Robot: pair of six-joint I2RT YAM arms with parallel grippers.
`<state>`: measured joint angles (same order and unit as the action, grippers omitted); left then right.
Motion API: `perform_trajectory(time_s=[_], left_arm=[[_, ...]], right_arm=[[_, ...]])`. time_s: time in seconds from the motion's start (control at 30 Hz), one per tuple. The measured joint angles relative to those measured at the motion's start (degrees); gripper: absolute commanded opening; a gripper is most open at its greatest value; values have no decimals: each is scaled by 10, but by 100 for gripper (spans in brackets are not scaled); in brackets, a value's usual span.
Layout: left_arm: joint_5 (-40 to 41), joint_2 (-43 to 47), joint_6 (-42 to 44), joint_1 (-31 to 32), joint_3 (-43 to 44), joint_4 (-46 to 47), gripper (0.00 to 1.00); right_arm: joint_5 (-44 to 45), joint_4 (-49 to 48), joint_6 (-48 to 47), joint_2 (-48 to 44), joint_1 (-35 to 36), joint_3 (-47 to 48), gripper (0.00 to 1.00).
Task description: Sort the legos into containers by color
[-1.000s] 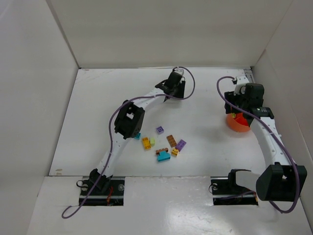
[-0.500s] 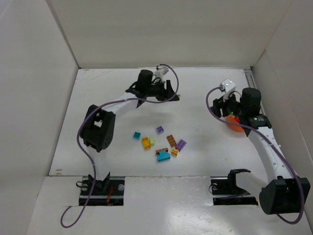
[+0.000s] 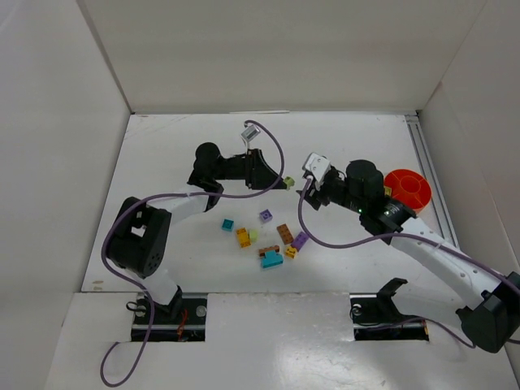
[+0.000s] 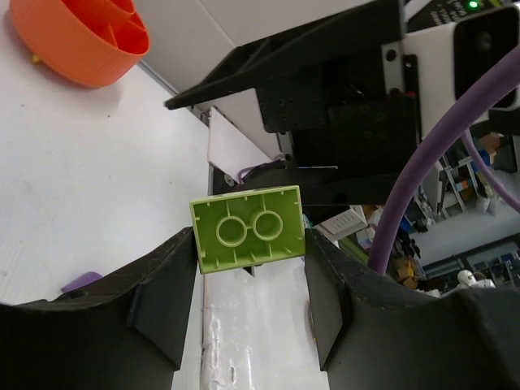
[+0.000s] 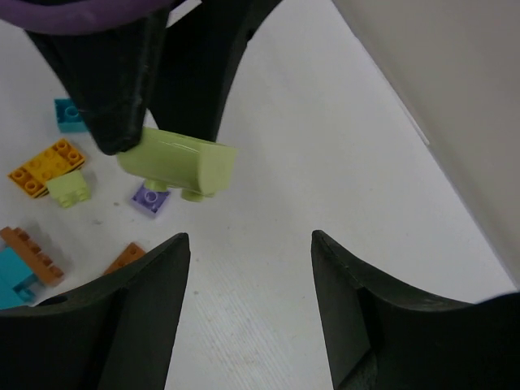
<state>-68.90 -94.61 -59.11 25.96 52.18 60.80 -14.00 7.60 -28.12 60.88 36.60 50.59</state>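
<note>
My left gripper (image 3: 280,182) is shut on a pale green lego (image 4: 248,227), held off the table with its hollow underside facing the left wrist camera. My right gripper (image 3: 306,193) faces it from the right, open and empty, its tips (image 5: 248,240) just short of that lego (image 5: 175,165). The orange divided container (image 3: 409,188) stands at the right, behind the right arm. Loose legos lie mid-table: teal (image 3: 228,225), yellow-orange (image 3: 243,237), purple (image 3: 266,215), brown (image 3: 284,233), a second purple (image 3: 301,240).
White walls close in the table at the back and on both sides. A purple cable (image 3: 321,240) loops off the right arm above the legos. A metal rail (image 3: 429,188) runs along the right edge beside the container.
The left gripper has risen from the back of the table and come forward, carrying the green lego. The right gripper has left the orange container and moved left to face it.
</note>
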Motion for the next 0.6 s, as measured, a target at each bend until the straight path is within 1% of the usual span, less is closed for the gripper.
perform_trajectory(time_s=[0.13,0.23,0.43,0.6], left_arm=[[-9,19,-34,-2,-12,49,30],[-10,26,-46,-1,-16,70,30],[-9,26,-56,0,-20,79,30],[-8,26,-56,0,-20,80,30]], right_arm=[[16,-28,10,0,7,-2,66],[2,-38,11,2,17,-2,66],[-31,-46,12,14,53,-1,66],[-29,-49,24,14,60,-1,64]])
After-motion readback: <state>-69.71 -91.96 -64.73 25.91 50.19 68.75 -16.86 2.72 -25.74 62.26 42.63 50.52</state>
